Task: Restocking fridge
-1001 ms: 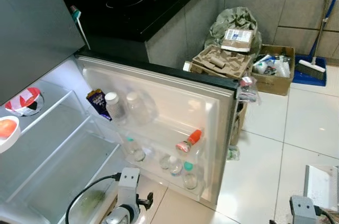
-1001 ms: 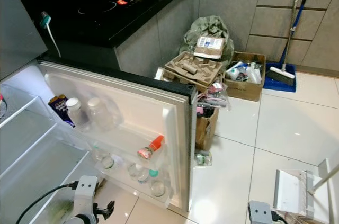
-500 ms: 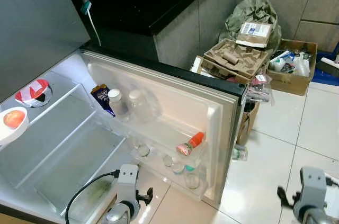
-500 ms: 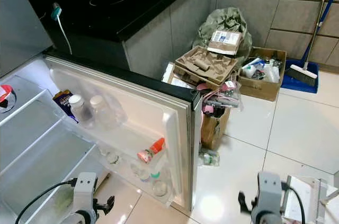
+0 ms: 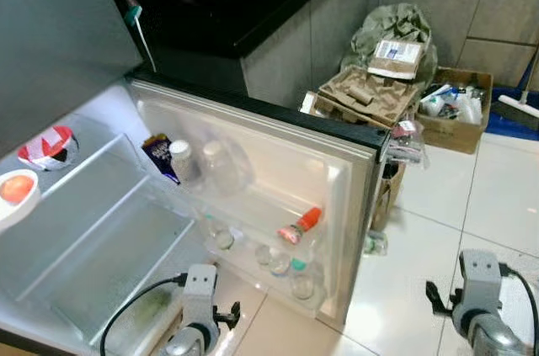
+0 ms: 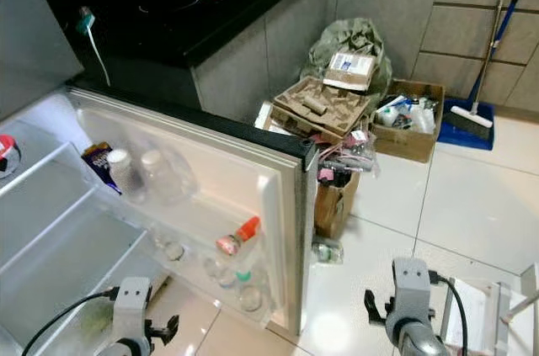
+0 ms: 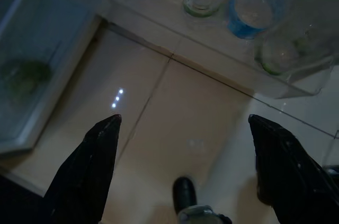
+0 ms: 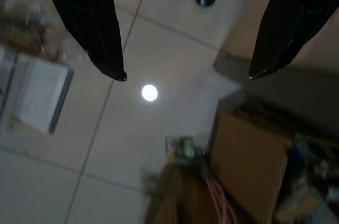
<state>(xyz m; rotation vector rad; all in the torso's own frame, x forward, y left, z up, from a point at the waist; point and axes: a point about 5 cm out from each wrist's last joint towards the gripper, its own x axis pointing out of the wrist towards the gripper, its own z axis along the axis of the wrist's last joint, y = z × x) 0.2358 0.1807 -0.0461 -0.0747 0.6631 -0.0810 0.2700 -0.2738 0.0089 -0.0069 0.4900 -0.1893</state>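
Partly cropped fridge (image 5: 93, 230), blurred door bottles (image 5: 278, 259)

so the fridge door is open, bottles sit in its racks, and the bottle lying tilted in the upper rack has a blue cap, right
Not quite. The cap is orange-red, not blue: the left eye view shows the tilted bottle in the upper rack of the open fridge door. The rest stands: the door is open and bottles sit in its racks.

2 silver arms, black cables, long black tapered jaws.
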